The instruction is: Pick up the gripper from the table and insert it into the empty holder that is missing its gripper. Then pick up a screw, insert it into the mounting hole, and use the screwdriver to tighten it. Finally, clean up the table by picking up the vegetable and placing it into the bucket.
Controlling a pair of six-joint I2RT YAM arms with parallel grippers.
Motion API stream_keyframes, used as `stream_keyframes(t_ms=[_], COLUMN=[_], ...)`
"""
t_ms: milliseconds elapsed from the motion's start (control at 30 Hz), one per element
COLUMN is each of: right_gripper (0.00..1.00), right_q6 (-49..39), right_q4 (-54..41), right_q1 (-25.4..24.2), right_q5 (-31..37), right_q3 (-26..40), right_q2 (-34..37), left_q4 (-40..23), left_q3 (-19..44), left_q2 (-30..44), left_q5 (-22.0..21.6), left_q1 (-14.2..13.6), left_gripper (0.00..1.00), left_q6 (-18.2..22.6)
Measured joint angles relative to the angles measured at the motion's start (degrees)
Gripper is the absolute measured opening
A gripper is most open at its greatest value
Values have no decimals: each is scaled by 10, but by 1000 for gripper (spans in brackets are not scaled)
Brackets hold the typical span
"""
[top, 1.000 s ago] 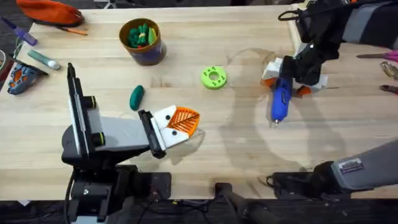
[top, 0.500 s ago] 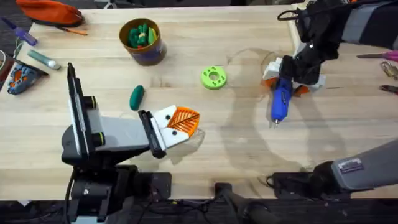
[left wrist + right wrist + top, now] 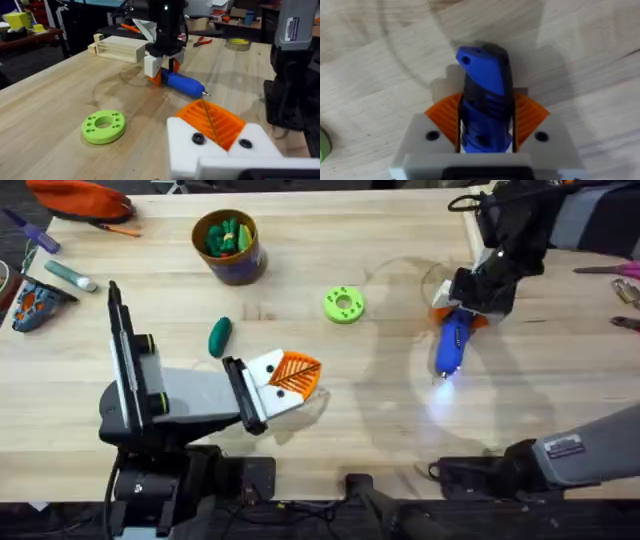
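The right end effector [image 3: 485, 142] was closed narrowly on the blue screwdriver [image 3: 452, 345], its orange ribbed pads [image 3: 529, 116] pressed against both sides of the tool's body. In the overhead view the screwdriver sat at the right of the wooden surface [image 3: 400, 420], its thin metal tip pointing toward the near edge, with a bright spot of light on the wood just beyond the tip. The left end effector [image 3: 285, 380] rested low near the middle of the surface, white fingers with an orange ribbed pad [image 3: 212, 120] facing the screwdriver; I cannot tell how far apart its fingers stood, and nothing showed between them. The dark green vegetable [image 3: 220, 336] lay on the wood just beside the left arm, apart from it, between that arm and the bucket [image 3: 229, 246]. The bucket stood toward the far left, with green and yellow pieces inside. A bright green disc with holes [image 3: 344, 304] lay between the bucket and the screwdriver.
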Motion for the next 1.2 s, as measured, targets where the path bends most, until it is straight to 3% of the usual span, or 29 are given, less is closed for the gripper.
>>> stream_keyframes(t_ms=[500, 1200], right_gripper=[29, 23], right_q6=[-2, -2], right_q4=[10, -1], right_q1=[-2, -1], right_q5=[23, 14], right_q3=[-6, -6], right_q2=[0, -10], left_q4=[0, 0], left_q3=[0, 0], left_q2=[0, 0], left_q5=[0, 0], left_q1=[0, 0], left_gripper=[13, 13], left_q6=[0, 0])
